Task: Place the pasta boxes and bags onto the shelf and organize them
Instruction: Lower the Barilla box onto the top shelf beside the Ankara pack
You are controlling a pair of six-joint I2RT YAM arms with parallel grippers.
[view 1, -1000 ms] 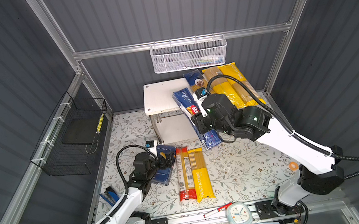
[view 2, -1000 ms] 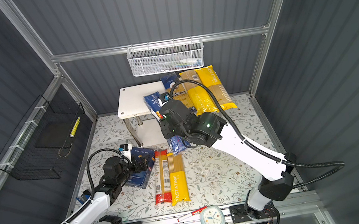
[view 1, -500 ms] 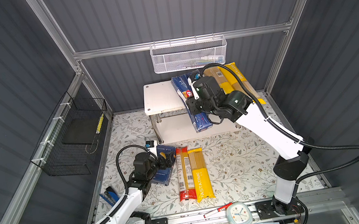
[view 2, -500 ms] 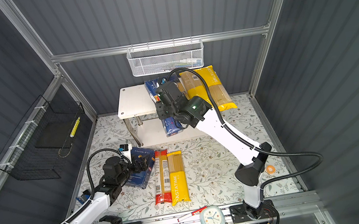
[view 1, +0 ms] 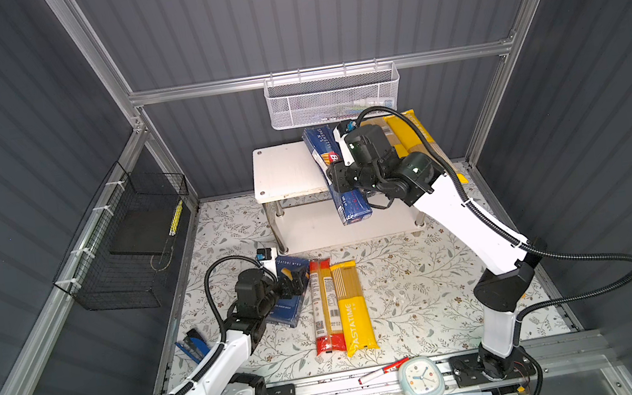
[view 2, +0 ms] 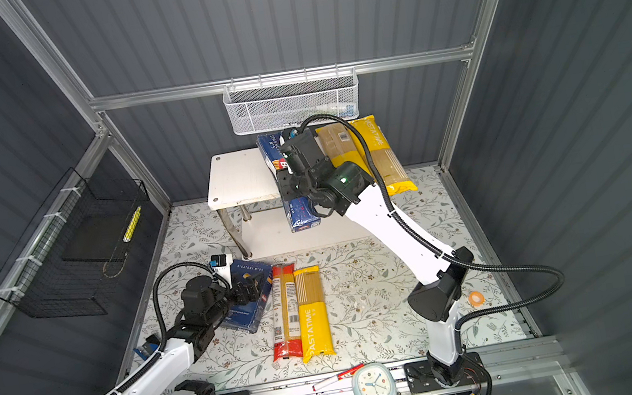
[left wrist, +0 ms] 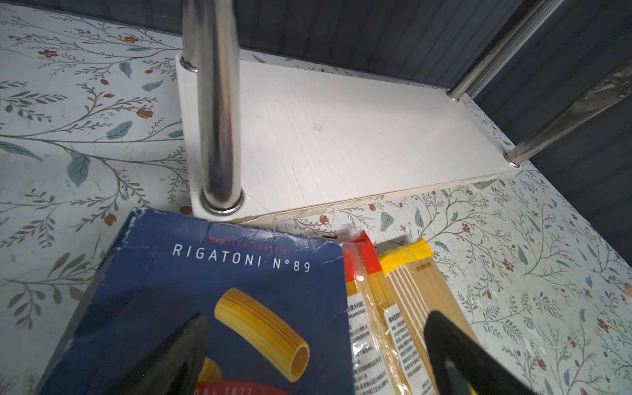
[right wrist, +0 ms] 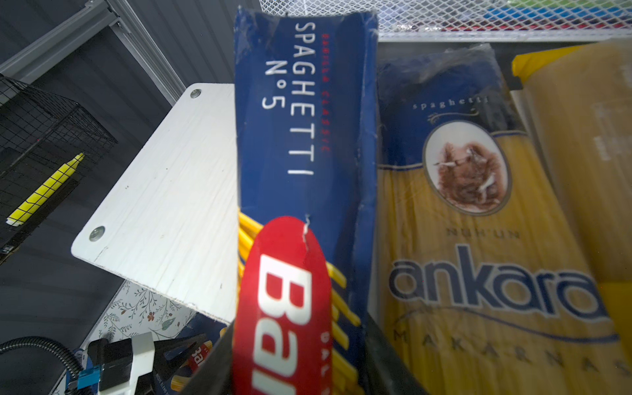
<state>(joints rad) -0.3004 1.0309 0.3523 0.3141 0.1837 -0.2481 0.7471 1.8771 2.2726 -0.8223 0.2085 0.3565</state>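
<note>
Spaghetti box: on shelf top, overhanging toward 6 o'clock. Right tool flanks it; pinching or released, cannot tell. Push toward 12 o'clock, parallel beside blue-yellow bag, before withdrawing.

The left arm and right arm have smooth white links joined by bulky black joints. A black ribbed cable runs along each arm, held to the links with thin ties. A small green light glows on the right arm's black wrist housing. The left gripper has black wedge-shaped fingers. A white camera block with a blue plug sits on its wrist.
</note>
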